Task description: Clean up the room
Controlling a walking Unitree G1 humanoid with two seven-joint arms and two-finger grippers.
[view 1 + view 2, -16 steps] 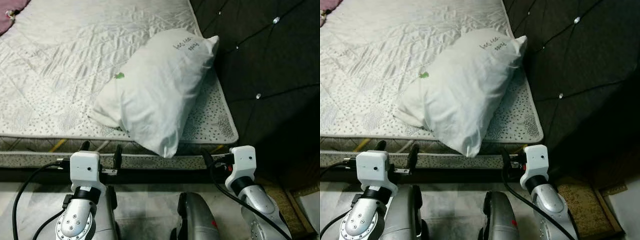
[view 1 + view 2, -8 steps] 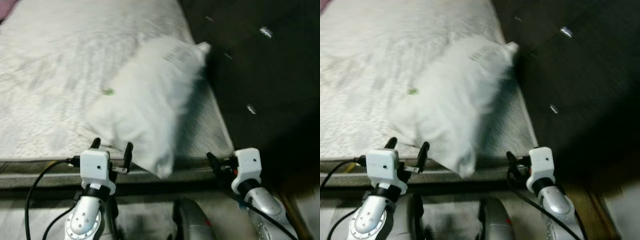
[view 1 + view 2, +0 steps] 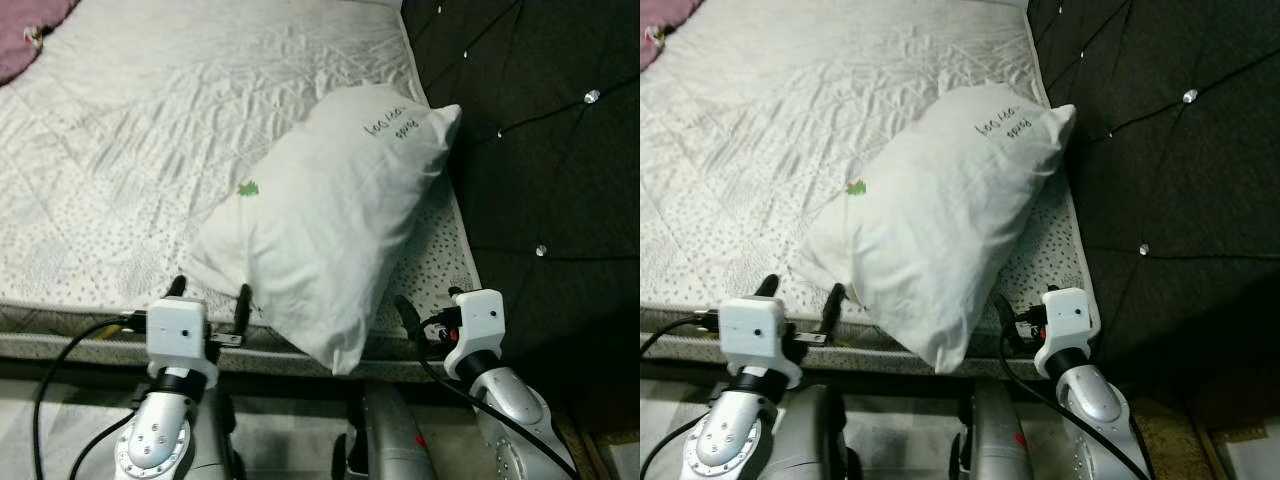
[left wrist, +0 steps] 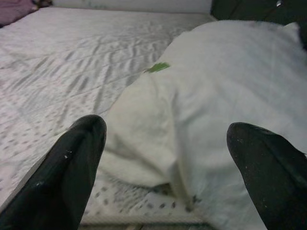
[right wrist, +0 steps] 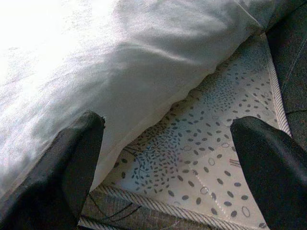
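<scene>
Along the near edge of the mattress [image 3: 120, 150], at the corner beside the dark tufted headboard [image 3: 540, 150], a white pillow [image 3: 330, 230] is seen lying askew, its lowest corner hanging over that edge and its far end, marked with handwriting, pushed against the headboard. A small green tag [image 3: 248, 188] is stitched on the side of the pillow away from the headboard. At the far corner of the mattress a bit of purple cloth [image 3: 30, 35] is glimpsed. The left gripper [image 3: 205, 298] is held at the mattress edge just short of the pillow's flank, its fingers spread wide with nothing between them. The right gripper [image 5: 168, 158] is held on the headboard side of the pillow, likewise spread apart and empty, above the speckled mattress border. The step in hand is judged to be taking hold of the pillow so that it can be straightened. It would be done best if both grippers were advanced together, each closed on a thick fold of fabric rather than on a thin seam, and the overhanging corner lifted before anything is dragged, lest the pillow slide off to the floor.
</scene>
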